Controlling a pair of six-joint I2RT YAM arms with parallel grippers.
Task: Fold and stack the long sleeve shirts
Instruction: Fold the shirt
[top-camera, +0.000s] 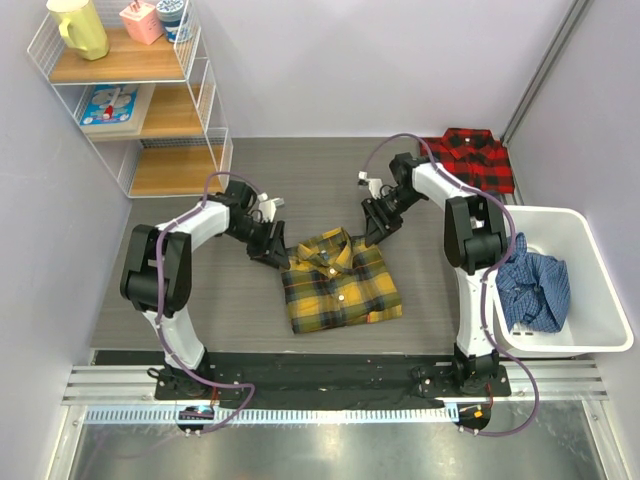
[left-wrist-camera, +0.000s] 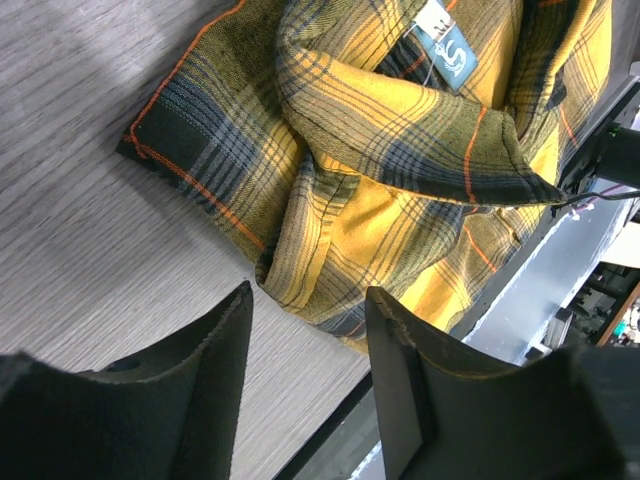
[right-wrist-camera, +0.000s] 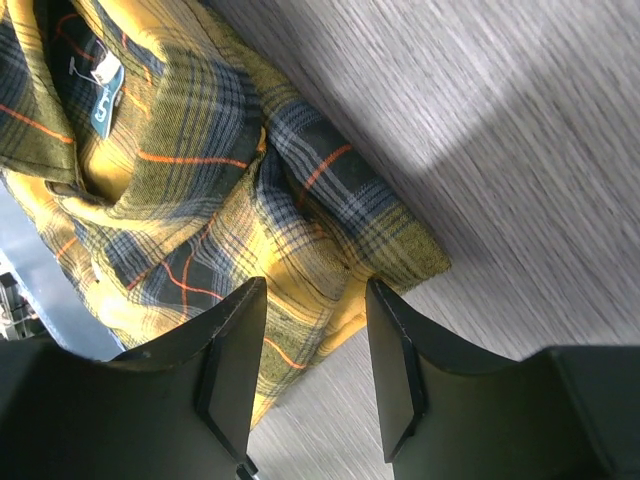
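Fingers parted and gripping nothing on my left gripper (left-wrist-camera: 308, 300) and right gripper (right-wrist-camera: 315, 295); both arms reach inward, angled down at the folded yellow shirt (top-camera: 340, 285), at its far corners.

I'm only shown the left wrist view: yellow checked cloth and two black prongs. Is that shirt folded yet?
Observer: From above, the yellow shirt lies as a tidy folded rectangle, collar at the far end.
Operator: Is another arm nearby?
Observer: Yes, the right gripper sits open at the shirt's far right corner.
Operator: Any more shirts?
Observer: A red-and-black shirt lies at the table's far right corner.
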